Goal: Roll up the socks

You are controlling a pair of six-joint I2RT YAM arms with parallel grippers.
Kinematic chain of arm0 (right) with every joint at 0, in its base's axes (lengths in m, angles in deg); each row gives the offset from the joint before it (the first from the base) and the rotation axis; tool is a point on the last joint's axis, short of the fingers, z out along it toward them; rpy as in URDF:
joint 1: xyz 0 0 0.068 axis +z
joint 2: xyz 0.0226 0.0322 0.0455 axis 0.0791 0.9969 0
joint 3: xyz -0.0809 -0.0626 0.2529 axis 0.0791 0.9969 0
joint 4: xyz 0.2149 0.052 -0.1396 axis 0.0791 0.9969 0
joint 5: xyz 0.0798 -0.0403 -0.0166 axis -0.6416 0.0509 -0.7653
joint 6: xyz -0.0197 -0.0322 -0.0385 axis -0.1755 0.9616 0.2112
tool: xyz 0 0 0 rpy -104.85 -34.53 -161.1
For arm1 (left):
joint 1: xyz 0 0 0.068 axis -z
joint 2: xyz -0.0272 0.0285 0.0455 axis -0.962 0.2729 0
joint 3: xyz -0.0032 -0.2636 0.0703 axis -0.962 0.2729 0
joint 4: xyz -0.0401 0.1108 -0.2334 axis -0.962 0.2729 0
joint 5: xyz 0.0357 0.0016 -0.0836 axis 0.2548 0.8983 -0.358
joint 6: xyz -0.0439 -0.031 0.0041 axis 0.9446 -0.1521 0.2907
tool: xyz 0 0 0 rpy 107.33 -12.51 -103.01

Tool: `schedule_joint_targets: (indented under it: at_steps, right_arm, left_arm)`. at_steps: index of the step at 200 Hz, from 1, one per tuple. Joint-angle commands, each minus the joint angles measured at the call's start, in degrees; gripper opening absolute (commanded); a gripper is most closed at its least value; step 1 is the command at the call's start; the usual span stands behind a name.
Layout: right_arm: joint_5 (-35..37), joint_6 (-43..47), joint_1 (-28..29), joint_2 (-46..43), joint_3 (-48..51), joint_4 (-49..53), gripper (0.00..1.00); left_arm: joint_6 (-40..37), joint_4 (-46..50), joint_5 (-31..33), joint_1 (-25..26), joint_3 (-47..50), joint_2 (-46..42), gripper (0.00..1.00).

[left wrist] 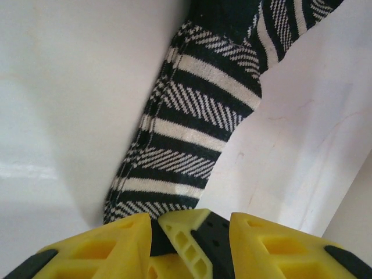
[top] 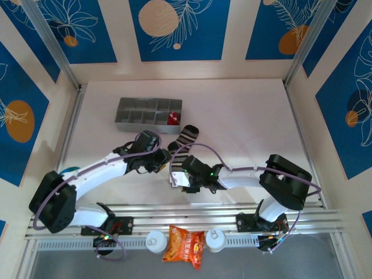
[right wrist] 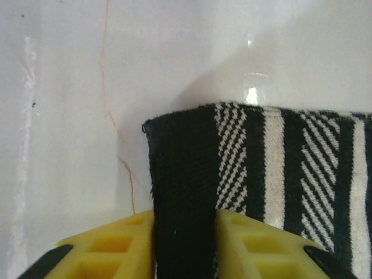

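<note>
The black sock with grey-white stripes [top: 182, 146] lies flat on the white table, running from the grey tray toward the arms. My right gripper [top: 176, 176] is at its near end. In the right wrist view it [right wrist: 184, 218] is closing on the sock's plain black cuff [right wrist: 180, 168]. My left gripper [top: 161, 161] hovers just left of that end, jaws apart. In the left wrist view it [left wrist: 190, 220] has a yellow and black finger of the right gripper between its fingers, and the striped sock [left wrist: 192, 116] stretches away. The red sock [top: 172, 118] sits bunched in a tray compartment.
The grey divided tray [top: 139, 111] stands at the back left of the table. An orange snack packet [top: 185, 244] and two white round caps [top: 156, 240] [top: 216, 239] lie on the rail by the arm bases. Walls close in the table on three sides.
</note>
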Motion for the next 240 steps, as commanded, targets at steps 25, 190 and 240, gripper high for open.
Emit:
schedule_joint_targets:
  at_steps: [25,190,240]
  right_arm:
    - [0.52,-3.26,-2.33,3.64,-6.60,6.16,0.00]
    - [-40.21,-32.72,-16.77,7.79,-14.05,11.26,0.00]
    - [-40.16,-35.50,-17.96,10.40,-16.00,14.16,0.00]
  left_arm:
    - [5.10,2.64,1.17,0.03,6.27,-8.68,0.42]
    - [28.86,-11.67,-1.36,2.35,5.78,6.87,0.64]
    - [28.44,2.57,6.19,2.84,2.05,0.74,0.64]
